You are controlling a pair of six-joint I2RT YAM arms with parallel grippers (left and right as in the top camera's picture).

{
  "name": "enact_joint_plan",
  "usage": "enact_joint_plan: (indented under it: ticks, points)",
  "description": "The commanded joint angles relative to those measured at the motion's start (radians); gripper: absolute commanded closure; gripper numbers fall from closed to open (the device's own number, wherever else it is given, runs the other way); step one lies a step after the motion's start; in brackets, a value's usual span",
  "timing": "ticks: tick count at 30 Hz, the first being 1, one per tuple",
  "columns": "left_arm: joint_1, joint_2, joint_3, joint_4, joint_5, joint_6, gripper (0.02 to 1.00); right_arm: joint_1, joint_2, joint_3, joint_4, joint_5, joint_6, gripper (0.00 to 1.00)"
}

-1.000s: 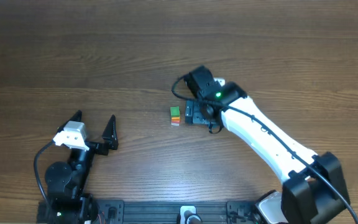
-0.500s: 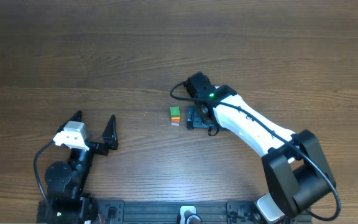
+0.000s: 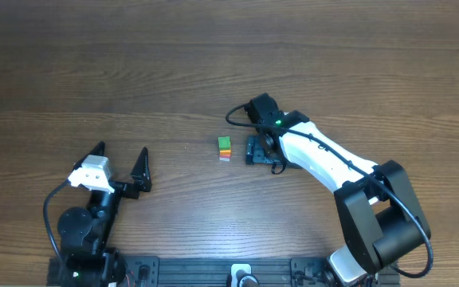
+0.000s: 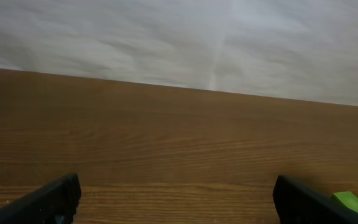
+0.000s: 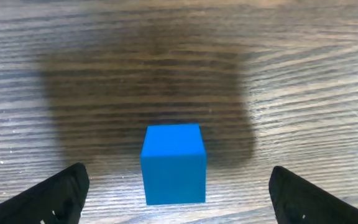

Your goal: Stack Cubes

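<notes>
A small stack of cubes stands mid-table, green on top, orange under it, then a reddish one, and a pale lilac one at the bottom. Its green cube peeks in at the edge of the left wrist view. My right gripper hangs low just right of the stack. In its wrist view a blue cube sits on the wood between the wide-spread fingers, and my right gripper is open and not touching it. My left gripper rests open at the left near its base, with nothing in it.
The bare wooden tabletop stretches in every direction around the stack. The right arm's white link runs diagonally from the bottom right. A black rail lies along the front edge.
The right arm has folded lower and its gripper has slid slightly right, a little farther from the stack. The left arm has not moved.
</notes>
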Motion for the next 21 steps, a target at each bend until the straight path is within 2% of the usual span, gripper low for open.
enact_joint_plan:
  ticks: [1, 6, 21]
  points:
    - [-0.003, -0.008, -0.006, 0.0, 0.002, 0.015, 0.018, -0.007, 0.011, -0.016, 0.012, -0.012, -0.013, 0.086]
    - [-0.003, -0.008, -0.006, 0.0, 0.002, 0.015, 0.018, -0.007, 0.011, -0.016, 0.019, -0.013, -0.012, 0.119]
    - [-0.003, -0.008, -0.006, 0.0, 0.002, 0.015, 0.018, -0.007, 0.011, -0.016, 0.024, -0.015, -0.013, 0.373]
